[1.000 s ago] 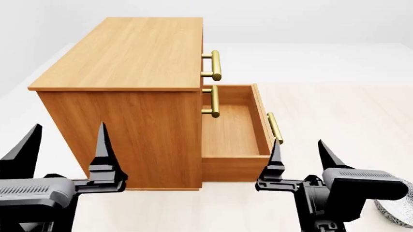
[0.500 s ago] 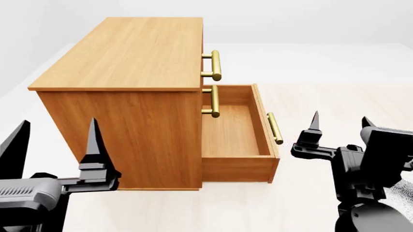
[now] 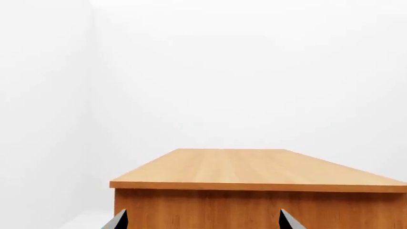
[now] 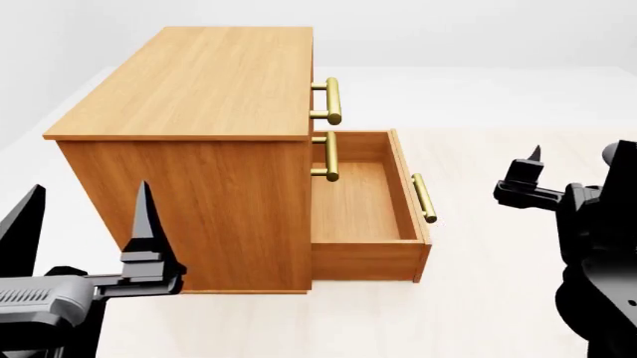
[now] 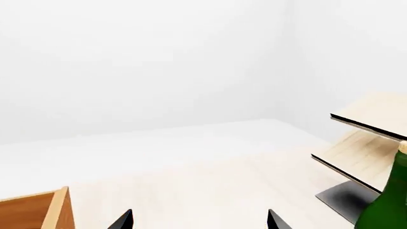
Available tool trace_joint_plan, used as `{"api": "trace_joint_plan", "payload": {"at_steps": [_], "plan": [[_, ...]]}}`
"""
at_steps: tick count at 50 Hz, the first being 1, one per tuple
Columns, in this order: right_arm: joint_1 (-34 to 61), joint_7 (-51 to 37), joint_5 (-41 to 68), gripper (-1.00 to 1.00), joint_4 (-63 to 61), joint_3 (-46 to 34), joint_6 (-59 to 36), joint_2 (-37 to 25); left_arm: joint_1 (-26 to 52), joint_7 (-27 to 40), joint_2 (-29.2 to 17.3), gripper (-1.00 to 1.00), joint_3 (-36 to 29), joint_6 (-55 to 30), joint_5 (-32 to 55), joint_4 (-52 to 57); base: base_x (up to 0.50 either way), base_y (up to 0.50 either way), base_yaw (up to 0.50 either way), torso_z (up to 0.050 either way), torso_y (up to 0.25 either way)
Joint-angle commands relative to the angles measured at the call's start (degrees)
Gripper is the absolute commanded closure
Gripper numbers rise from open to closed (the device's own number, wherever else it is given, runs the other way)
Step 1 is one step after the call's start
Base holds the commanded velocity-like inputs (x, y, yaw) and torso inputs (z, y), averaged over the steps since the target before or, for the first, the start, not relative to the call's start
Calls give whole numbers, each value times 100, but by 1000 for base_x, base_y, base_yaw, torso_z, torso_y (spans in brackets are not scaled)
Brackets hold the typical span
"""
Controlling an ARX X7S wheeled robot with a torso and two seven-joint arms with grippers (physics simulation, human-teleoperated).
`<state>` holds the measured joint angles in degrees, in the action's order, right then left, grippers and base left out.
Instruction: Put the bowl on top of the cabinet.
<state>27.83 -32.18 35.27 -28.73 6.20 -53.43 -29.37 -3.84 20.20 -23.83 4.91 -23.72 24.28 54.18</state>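
Cabinet [image 4: 189,89] fills the frame's centre-left, one drawer [image 4: 363,205] out; left pincer [image 4: 85,216] and right pincer [image 4: 572,160] both gape empty.

Head cam: high, angled forward and down, close on the cabinet [image 4: 199,149] from its side, open drawer [image 4: 363,201] to the right, floor [image 4: 497,224] around it. Left wrist cam: low, about level with the cabinet top [image 3: 254,169], facing across it toward the wall; shares that top with head view. Right wrist cam: faces out over the floor, catches the drawer corner [image 5: 38,210], shelf rack [image 5: 362,157], green bottle [image 5: 388,200].
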Motion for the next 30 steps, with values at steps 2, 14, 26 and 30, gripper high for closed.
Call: {"api": "trace_joint_plan", "payload": {"at_steps": [2, 14, 26, 30], "plan": [[451, -181, 158, -100, 381, 149, -610, -171, -3, 57, -53, -100, -35, 18, 24, 10, 0, 0, 0, 0, 0], [636, -455, 166, -100, 799, 334, -1008, -184, -6, 101, -96, -100, -86, 51, 21, -3, 0, 0, 0, 0, 0], [704, -658, 161, -100, 1354, 464, -1336, -129, -5, 130, -130, -100, -117, 109, 22, -47, 0, 0, 0, 0, 0], [709, -708, 177, -100, 1422, 514, -1417, -115, 1, 138, -137, -100, -134, 116, 20, -55, 0, 0, 0, 0, 0]]}}
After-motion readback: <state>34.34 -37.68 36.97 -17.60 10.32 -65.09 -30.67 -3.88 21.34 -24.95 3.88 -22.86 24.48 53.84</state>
